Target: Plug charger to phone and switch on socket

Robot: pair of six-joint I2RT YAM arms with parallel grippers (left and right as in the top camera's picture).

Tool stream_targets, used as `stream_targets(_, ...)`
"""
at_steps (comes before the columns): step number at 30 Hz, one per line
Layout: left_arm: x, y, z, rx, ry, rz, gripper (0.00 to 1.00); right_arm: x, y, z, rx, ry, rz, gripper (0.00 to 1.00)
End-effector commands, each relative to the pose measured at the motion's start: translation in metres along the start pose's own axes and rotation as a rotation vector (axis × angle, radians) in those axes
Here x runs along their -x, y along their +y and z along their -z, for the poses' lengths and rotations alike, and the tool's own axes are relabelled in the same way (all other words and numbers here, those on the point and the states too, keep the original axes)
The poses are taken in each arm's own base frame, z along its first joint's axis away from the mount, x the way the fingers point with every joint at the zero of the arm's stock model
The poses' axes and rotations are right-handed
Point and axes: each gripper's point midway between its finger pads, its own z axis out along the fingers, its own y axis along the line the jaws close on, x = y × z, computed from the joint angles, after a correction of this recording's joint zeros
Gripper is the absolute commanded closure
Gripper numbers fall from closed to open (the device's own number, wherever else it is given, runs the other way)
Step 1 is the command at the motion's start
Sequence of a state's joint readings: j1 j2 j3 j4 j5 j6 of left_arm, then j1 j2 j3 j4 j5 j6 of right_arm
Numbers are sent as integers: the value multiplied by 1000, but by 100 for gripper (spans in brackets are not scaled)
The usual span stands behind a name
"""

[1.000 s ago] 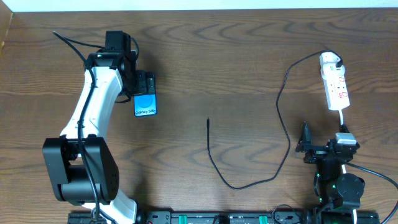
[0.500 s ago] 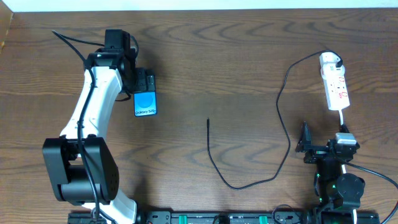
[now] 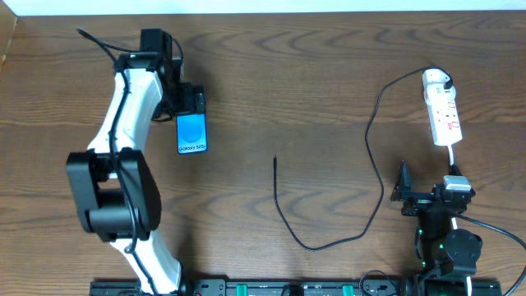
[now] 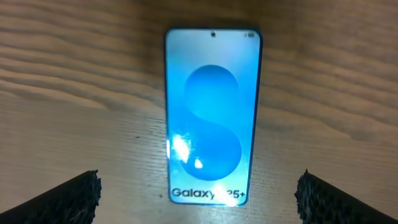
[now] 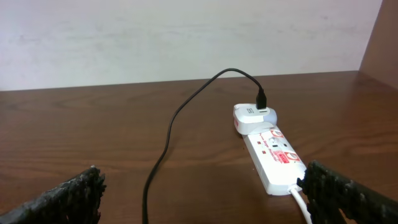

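Jaws on the left arm are wide open and hold nothing. In the left wrist view one black fingertip (image 4: pixel 68 199) shows low at each side. The phone (image 4: pixel 213 115) lies flat on the table (image 3: pixel 329 49) between them, with its screen up and glowing blue. The gap is wider than the phone, so I think the arm is lined up to grab it by its long sides. The tips are clear of the wood, but I cannot tell how close they are to it.

Jaws on the right arm are open too, and empty. They wait well above the near right edge of the table and face the socket (image 5: pixel 277 158), which lies at the far right. I think this arm sits there because the switch is on its side.

At the far end of the socket sits the white adapter (image 5: pixel 252 117), already pushed in. From it the charger (image 3: pixel 379 182) runs in a big loose bend toward the near side, then back up to the middle of the table. Its plug tip (image 3: pixel 274 159) lies free there, well apart from the phone at the far left.

So nothing is plugged into the phone yet. The phone and the tip must come together first. I cannot tell if the red switch is on.
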State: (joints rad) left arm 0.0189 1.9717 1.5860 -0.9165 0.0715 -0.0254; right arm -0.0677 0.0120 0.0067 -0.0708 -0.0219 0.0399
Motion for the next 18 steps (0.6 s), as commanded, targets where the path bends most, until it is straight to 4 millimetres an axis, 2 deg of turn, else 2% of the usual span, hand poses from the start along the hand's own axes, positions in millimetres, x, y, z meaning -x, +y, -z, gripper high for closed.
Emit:
stream_targets(1,0,-3,-11,-20,27,-2,0,0,-1,0,-5,-1,15,1)
stream_targets(11,-3,-2,-34,-18,49,30,0,0,-1,0,-5,-1,15,1)
stream_targets(18,-9,-2,-43,-16,61,31,0,0,-1,0,-5,-1,15,1)
